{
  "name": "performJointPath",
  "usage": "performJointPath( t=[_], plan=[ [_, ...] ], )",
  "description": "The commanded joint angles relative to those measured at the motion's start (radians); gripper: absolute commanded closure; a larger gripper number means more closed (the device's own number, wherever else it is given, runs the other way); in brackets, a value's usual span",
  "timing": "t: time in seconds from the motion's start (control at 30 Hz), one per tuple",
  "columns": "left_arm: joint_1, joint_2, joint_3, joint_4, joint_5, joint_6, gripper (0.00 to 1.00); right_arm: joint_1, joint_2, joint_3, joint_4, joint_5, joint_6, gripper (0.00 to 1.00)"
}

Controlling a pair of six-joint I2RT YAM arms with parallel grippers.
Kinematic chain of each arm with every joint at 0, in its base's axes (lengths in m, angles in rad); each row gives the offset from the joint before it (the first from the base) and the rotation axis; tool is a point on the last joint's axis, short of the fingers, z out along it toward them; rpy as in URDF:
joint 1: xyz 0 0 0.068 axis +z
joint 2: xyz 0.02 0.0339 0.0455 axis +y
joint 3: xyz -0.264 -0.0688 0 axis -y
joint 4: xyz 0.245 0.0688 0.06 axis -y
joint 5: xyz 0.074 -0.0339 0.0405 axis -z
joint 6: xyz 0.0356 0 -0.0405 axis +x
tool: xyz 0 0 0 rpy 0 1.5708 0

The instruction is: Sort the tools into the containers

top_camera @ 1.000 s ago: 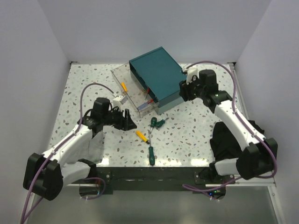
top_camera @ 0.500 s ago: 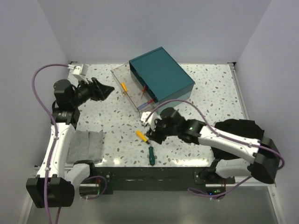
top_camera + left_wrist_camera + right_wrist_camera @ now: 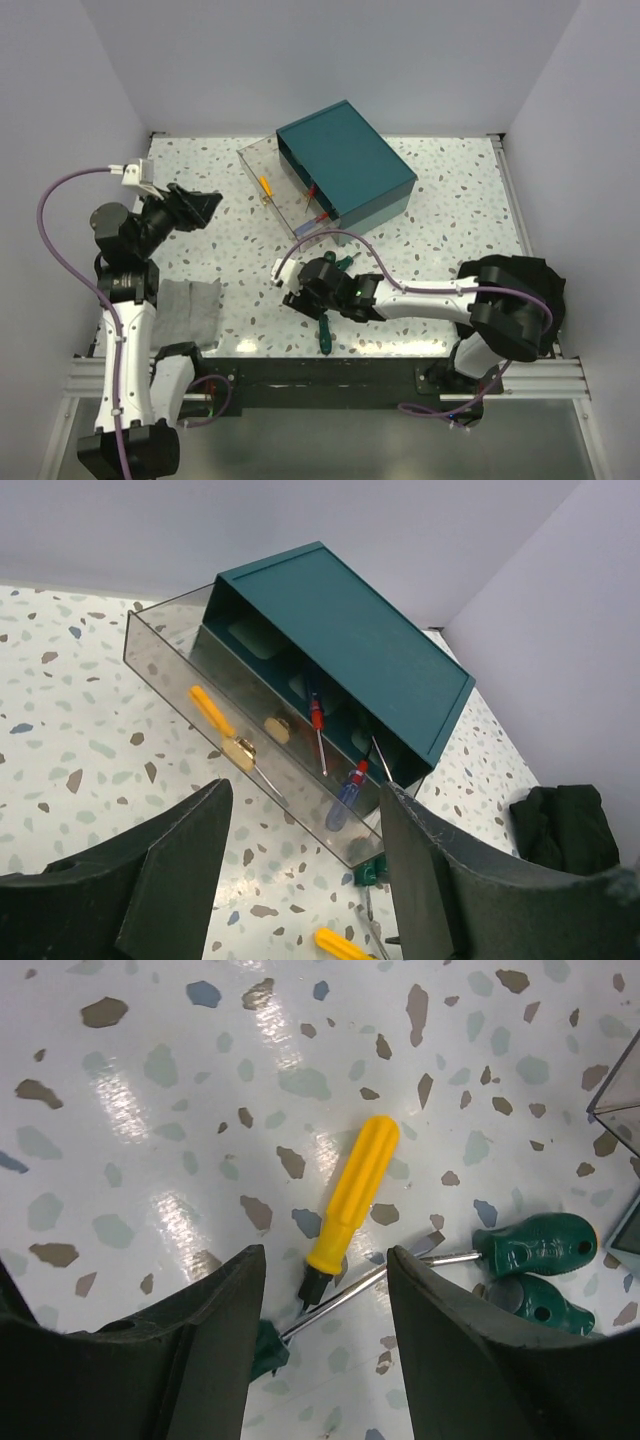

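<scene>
The right jaws hover spread and empty low over the counter (image 3: pixel 150 1160), straddling the yellow screwdriver (image 3: pixel 350 1200), which lies flat and slantwise between them. The trouble lies at its dark tip end, which sits right at the thin steel shaft of a green screwdriver (image 3: pixel 535 1243); I cannot tell whether the two touch or only cross. Two other green handles lie together beyond the far end of that shaft. If the jaws close low near that tip, they will likely pinch the shaft as well, dragging the green tool or levering the yellow one out. Because the handle is round and slanted to the jaws, a clamp that is not turned to match could roll it or spin it away, and a grip near one end would leave it hanging tilted for the carry. The clear drawer (image 3: pixel 262 160) stands pulled out of the teal box (image 3: pixel 345 160) with a yellow tool (image 3: pixel 215 715), a red one (image 3: pixel 316 715) and a blue one (image 3: pixel 345 795) already inside. Its near corner sits close to the right arm's looping cable (image 3: pixel 330 238), so a careless lift might snag it. The left jaws are spread, hold nothing, and are raised well apart from all this, facing the drawer
</scene>
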Motion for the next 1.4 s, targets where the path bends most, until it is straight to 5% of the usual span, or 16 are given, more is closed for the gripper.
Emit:
performJointPath(
  t=[0.0,0.57,0.93,1.13,1.37],
  plan=[
    [0.019,-0.024,-0.020,0.021,0.008,-0.039,0.34,0.000,0.043,0.031,0.068,0.084,0.066,0.44],
    [0.037,-0.078,-0.080,0.013,0.019,-0.056,0.34,-0.087,0.189,0.062,0.083,-0.029,0.235,0.45],
    [0.040,-0.032,-0.109,0.100,0.039,-0.107,0.34,-0.057,0.034,0.068,-0.012,-0.204,0.108,0.95],
    [0.040,0.034,-0.114,0.177,0.056,-0.160,0.34,-0.058,-0.075,0.202,-0.081,-0.393,0.060,1.00],
    [0.043,0.099,-0.091,0.193,0.054,-0.160,0.35,-0.145,-0.086,0.372,-0.003,-0.226,0.090,1.00]
  ],
)
